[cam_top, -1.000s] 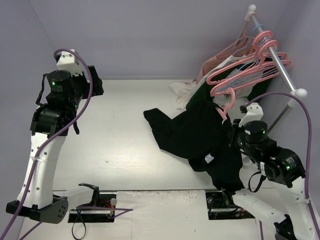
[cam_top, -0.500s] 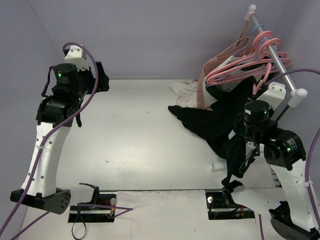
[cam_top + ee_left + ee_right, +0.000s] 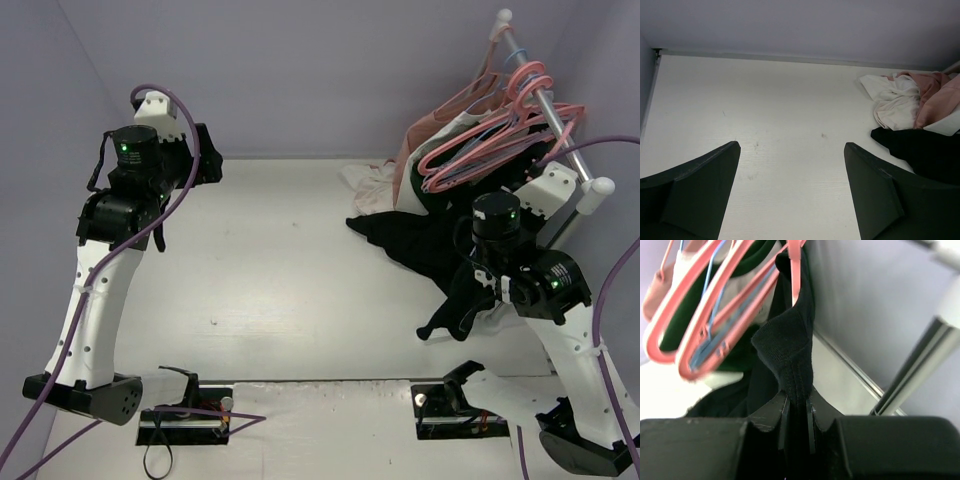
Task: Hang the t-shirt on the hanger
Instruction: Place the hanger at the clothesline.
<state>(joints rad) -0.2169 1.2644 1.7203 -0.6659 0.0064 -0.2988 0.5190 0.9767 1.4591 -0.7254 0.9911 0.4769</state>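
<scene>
The black t-shirt [image 3: 412,245] trails from the table's right side up towards the rail; one end hangs down beside the right arm. My right gripper [image 3: 797,399] is shut on a bunched fold of the t-shirt [image 3: 785,347], held just under the rail. A thin pink hanger [image 3: 796,275] arm runs down into that fold. Whether it passes inside the shirt is hidden. Several pink hangers [image 3: 480,140] crowd the rail. At the far left, high over bare table, my left gripper [image 3: 791,145] stands open and holds nothing. A corner of the t-shirt [image 3: 927,150] lies to its right.
A metal rail [image 3: 556,122] slants across the back right corner, its post [image 3: 912,365] close beside my right gripper. A white and pink garment heap [image 3: 372,186] lies under the rail. A dark green garment [image 3: 747,260] hangs among the hangers.
My right arm has lifted and swung right towards the rail, dragging the t-shirt off the middle of the table. The left arm shifted slightly at first, then kept drifting slowly right.
</scene>
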